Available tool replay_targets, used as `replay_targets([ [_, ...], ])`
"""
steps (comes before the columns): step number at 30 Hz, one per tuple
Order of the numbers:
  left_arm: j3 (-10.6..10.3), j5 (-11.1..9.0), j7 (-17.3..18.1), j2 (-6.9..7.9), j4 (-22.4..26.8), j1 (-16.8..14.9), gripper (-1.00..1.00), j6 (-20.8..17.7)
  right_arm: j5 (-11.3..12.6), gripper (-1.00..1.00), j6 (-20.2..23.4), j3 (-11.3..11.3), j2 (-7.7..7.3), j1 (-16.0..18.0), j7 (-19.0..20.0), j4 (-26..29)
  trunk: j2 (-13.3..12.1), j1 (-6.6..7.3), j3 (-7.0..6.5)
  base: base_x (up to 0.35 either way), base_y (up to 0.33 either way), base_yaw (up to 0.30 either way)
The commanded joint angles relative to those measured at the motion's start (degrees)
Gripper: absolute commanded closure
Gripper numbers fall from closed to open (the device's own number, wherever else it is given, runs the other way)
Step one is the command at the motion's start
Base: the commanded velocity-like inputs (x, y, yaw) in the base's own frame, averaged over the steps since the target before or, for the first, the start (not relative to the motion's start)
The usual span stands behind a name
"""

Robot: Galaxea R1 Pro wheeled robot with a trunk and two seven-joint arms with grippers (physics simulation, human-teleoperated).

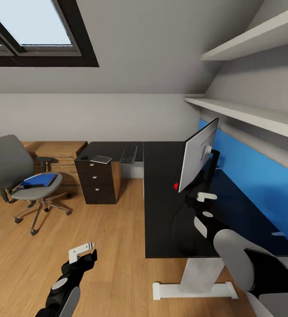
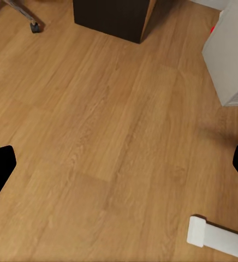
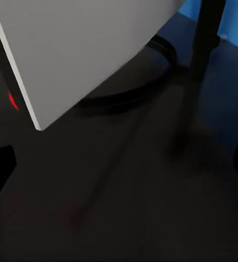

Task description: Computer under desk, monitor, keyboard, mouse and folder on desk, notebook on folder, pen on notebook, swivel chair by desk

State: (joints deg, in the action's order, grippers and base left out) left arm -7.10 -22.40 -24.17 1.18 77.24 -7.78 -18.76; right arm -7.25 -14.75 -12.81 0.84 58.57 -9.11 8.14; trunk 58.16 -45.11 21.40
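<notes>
In an attic bedroom with a skylight, the robot stands at the L-shaped desk (image 1: pixel 170 229), its glossy black top running along a blue wall panel (image 1: pixel 267 185). The monitor (image 1: pixel 197 155) stands on the desk, its light grey back turned to the camera and its black stand (image 3: pixel 206 33) and round base (image 3: pixel 152 65) seen close by the right wrist camera. The right gripper (image 1: pixel 203 206) hovers over the desktop just beside the monitor's lower corner, fingers spread and holding nothing. The left gripper (image 1: pixel 83 252) hangs over the bare wood floor (image 2: pixel 97 136), jaws likewise parted and empty. The keyboard (image 1: pixel 129 154) lies on the far wing of the desk; beside it, above the dark drawer unit (image 1: pixel 95 182), rests a thin book (image 1: pixel 101 159) with a pale-looking cover. The swivel chair (image 1: pixel 25 180) sits well apart from the desk, by a low wooden counter (image 1: pixel 60 154), the bright blue folder (image 1: pixel 38 180) lying on its seat. The left wrist camera catches a corner of a light grey box (image 2: pixel 231 54) on the floor and a white desk foot (image 2: pixel 217 237)
</notes>
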Motion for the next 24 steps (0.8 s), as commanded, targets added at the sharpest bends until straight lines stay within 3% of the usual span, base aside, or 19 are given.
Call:
replay_targets([
  [1,-0.2,-0.5,-0.54,0.07,0.07,-0.04,-1.0,-0.13,-0.66,-1.0,-0.54,-0.46,0.43,0.06,-0.89,0.12,0.05,-0.01,0.07,0.001,0.003,0.0],
  [5,-0.25,-0.47,-0.56,0.06,0.08,-0.04,-1.0,-0.13,-1.5,-1.0,-2.05,-0.46,1.65,0.0,-4.06,0.59,0.05,-0.01,0.07,0.001,0.001,0.0],
  [9,-0.27,-0.4,-0.55,0.05,0.08,-0.04,-1.0,-0.13,-4.02,-1.0,-2.93,-0.46,2.92,-0.02,-7.06,0.81,0.05,-0.01,0.07,0.0,0.0,0.0],
  [17,-0.28,-0.38,-0.56,0.05,0.03,-0.04,-1.0,-0.13,-7.28,-1.0,-3.36,-0.46,4.54,-0.03,-8.86,0.93,0.05,-0.01,0.07,0.0,0.0,0.0],
  [24,-0.28,-0.44,-0.57,0.05,-0.03,-0.04,-1.0,-0.13,-7.79,-1.0,-3.43,-0.46,5.44,-0.1,-9.5,0.99,0.05,-0.01,0.07,0.0,0.0,0.0],
])
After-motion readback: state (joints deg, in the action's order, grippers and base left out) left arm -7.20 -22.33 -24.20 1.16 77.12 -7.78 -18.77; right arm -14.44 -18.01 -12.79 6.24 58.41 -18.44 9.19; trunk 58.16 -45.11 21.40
